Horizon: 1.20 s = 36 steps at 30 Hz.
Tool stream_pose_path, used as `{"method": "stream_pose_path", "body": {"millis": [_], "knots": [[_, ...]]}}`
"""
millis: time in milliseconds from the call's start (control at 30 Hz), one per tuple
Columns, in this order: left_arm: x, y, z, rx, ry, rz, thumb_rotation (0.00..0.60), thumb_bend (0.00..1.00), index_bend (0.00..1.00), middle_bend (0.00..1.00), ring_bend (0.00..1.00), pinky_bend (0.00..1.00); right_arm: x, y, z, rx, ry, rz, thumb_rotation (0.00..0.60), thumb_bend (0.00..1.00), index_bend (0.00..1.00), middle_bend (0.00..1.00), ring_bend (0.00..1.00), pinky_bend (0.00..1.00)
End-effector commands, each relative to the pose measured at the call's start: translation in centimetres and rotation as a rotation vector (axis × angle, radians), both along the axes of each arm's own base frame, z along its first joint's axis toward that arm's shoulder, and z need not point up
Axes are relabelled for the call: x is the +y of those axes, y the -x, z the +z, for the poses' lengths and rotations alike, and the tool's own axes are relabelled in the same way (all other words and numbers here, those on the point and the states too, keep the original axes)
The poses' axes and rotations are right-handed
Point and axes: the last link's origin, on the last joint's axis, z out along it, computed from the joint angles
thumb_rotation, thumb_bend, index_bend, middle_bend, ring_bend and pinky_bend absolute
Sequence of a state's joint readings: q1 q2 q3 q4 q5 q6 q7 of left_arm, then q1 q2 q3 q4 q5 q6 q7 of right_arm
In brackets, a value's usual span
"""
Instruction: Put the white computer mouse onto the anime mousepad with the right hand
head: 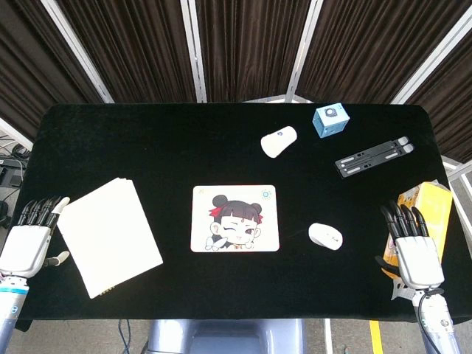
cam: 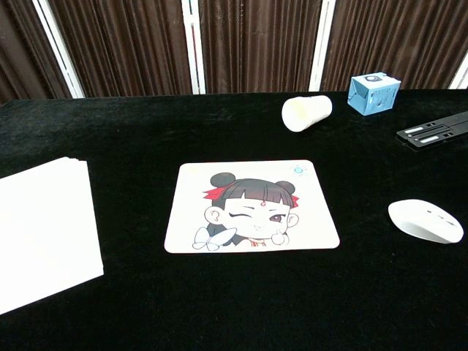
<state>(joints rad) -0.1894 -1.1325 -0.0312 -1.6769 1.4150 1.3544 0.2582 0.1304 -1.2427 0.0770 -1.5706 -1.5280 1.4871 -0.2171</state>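
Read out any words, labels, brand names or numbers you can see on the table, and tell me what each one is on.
No text is legible.
Blue box: a printed graphic on its faces, too small to read.
Anime mousepad: only a cartoon girl and a small emblem, no words readable.
Yellow carton by the right hand: print too blurred.
White mouse: no marking visible.

The head view looks steeply down on the whole black cloth-covered tabletop (head: 147, 140). The chest view sits low and near, facing across it toward the dark curtains (cam: 248, 44). Both share the cartoon-girl printed mousepad (head: 234, 218) (cam: 251, 205), near centre frame.
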Motion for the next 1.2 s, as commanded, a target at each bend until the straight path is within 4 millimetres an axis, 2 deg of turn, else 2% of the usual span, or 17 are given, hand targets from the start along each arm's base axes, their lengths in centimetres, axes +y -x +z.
{"method": "stream_pose_path", "body": {"millis": [33, 1033, 1200], "knots": [[-0.02, 0.02, 0.05, -0.001, -0.001, -0.001, 0.6, 0.12, 0.0, 0.0, 0.0, 0.0, 0.03, -0.03, -0.03, 0.001, -0.001, 0.001, 0.6, 0.11, 0.0, 0.0, 0.0, 0.0], [-0.16, 0.04, 0.08, 0.004, -0.007, -0.002, 0.6, 0.12, 0.0, 0.0, 0.0, 0.0, 0.17, -0.33, -0.38, -0.018, -0.015, 0.004, 0.6, 0.11, 0.0, 0.0, 0.0, 0.0], [-0.13, 0.02, 0.05, 0.003, -0.006, -0.003, 0.6, 0.12, 0.0, 0.0, 0.0, 0.0, -0.14, -0.67, -0.77, -0.021, -0.021, 0.005, 0.6, 0.11, 0.08, 0.0, 0.0, 0.0]]}}
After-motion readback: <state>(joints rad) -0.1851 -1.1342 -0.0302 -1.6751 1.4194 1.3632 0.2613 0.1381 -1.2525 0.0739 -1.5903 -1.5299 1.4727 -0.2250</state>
